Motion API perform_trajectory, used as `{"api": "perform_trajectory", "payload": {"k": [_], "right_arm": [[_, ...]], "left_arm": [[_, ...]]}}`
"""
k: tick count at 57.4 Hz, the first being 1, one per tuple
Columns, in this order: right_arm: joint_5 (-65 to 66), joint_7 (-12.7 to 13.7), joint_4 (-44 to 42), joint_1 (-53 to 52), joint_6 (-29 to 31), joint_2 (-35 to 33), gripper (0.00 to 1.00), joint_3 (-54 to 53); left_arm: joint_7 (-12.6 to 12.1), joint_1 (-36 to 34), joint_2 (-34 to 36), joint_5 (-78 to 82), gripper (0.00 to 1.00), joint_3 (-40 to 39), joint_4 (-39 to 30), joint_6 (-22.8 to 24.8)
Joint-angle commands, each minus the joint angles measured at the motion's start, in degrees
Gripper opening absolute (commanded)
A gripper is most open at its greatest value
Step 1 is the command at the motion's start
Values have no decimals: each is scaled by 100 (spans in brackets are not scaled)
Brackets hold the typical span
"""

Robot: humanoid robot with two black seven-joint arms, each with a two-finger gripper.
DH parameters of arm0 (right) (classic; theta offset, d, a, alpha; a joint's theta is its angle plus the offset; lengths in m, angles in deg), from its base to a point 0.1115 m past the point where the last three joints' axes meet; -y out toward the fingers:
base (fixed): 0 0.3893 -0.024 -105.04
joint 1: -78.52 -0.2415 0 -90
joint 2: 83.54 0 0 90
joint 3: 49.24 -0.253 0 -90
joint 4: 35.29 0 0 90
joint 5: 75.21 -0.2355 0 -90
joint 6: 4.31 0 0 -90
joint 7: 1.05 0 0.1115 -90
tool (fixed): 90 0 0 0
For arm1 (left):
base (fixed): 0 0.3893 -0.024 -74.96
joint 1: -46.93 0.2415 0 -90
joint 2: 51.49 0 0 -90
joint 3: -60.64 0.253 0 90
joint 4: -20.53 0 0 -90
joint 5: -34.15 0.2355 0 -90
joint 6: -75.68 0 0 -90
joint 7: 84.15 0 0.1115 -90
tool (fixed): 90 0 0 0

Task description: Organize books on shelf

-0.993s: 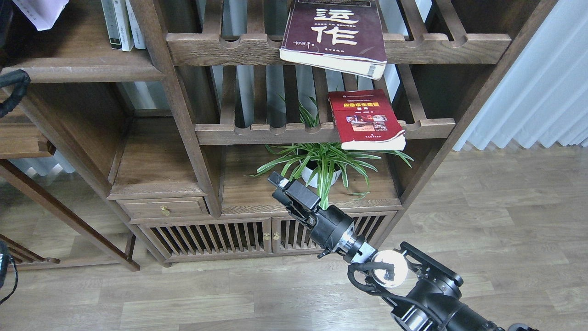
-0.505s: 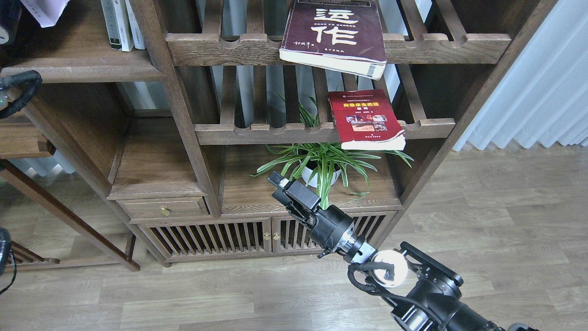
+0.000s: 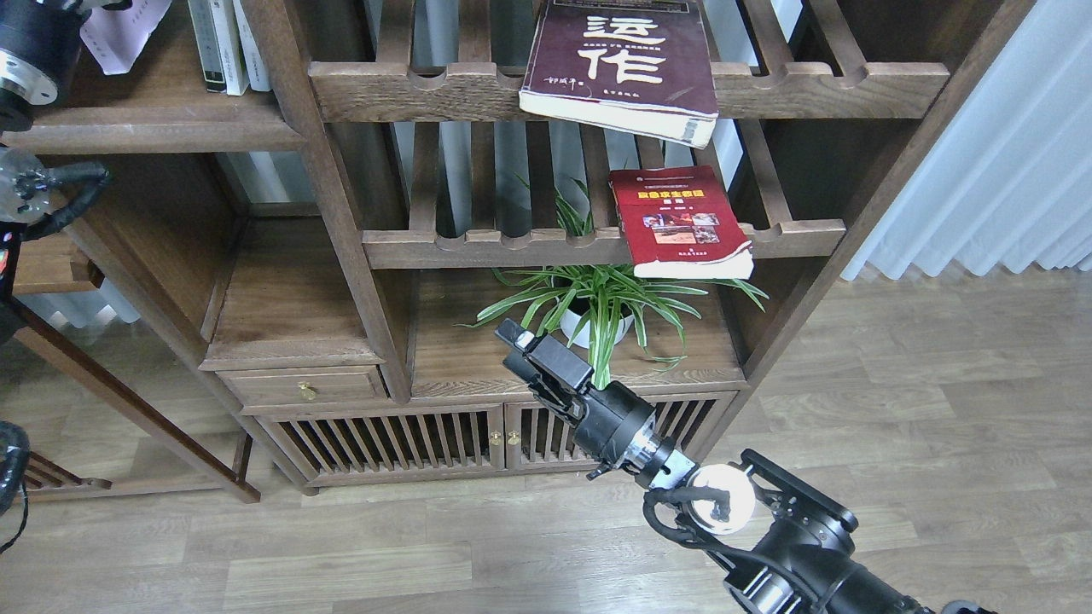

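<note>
wooden shelf (image 3: 153, 128), lavender book (image 3: 124, 38)

A potted spider plant (image 3: 600, 300) sits above slatted cabinet doors (image 3: 380, 439), near white curtains (image 3: 1007, 162).

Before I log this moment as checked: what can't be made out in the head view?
- Left gripper: past the top-left edge; only a black arm segment shows.
- White-lavender book: cut off by the top edge and that arm.
- Right gripper: dark, seen lengthwise from above; jaws unreadable.
- Maroon book: top cropped by the frame.
- White pot: mostly behind leaves.
</note>
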Motion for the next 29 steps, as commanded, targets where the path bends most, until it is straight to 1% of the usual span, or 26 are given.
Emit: {"api": "perform_trajectory", "payload": {"k": [1,13,29], "right_arm": [[-2,0,0,0,0,0,95,-10],[-2,0,0,27,0,-9,95,-10],[7,0,0,106,0,-9,95,-10]], "left_arm": [[4,13,-8,-13,3,135,21,-4],[4,13,36,-13,3,381,30,22],[65,-101,132,14,4,759,135,31]]}}
